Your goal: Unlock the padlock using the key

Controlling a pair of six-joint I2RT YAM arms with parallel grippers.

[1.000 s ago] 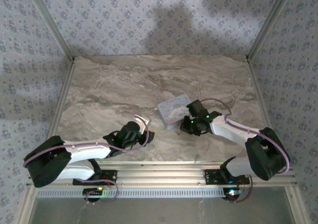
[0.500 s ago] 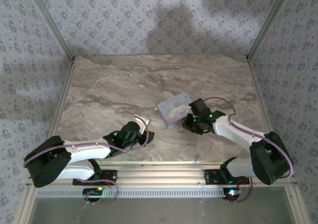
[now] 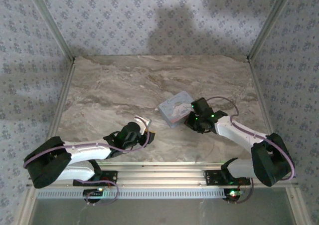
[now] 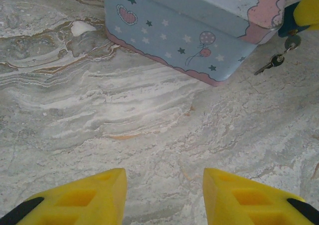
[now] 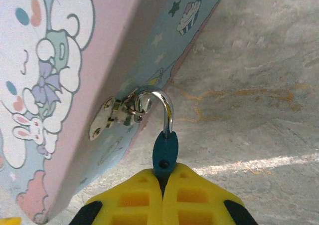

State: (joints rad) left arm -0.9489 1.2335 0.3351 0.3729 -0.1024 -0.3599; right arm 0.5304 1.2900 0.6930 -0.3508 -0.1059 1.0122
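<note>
— Where do we have the padlock (image 5: 165, 152)?

— At the front of the cartoon-printed tin box (image 5: 75, 85), with its shackle (image 5: 167, 103) hooked through the hasp (image 5: 107, 116). Our right tool (image 5: 163, 177) is clamped on the dark blue body, fingers pressed together around it, so the lock is held out from the tin rather than hanging loose.

— Why hold it that way?

— We judge it steadies the body so a key can be turned against it. In the left wrist view, small keys (image 4: 272, 62) dangle on a ring just under the lock, beside the tin's corner. We cannot tell whether one sits in the keyhole.

— And the shackle, free or latched?

— One leg enters the body and the other end curls into the hasp. We cannot say whether it is sprung.

— Our left tool (image 4: 164, 185)?

— Its fingers are apart with nothing between them, low over the bare tabletop (image 4: 124, 115), well apart from the tin. We reckon it waits there to come in for the keys.
</note>
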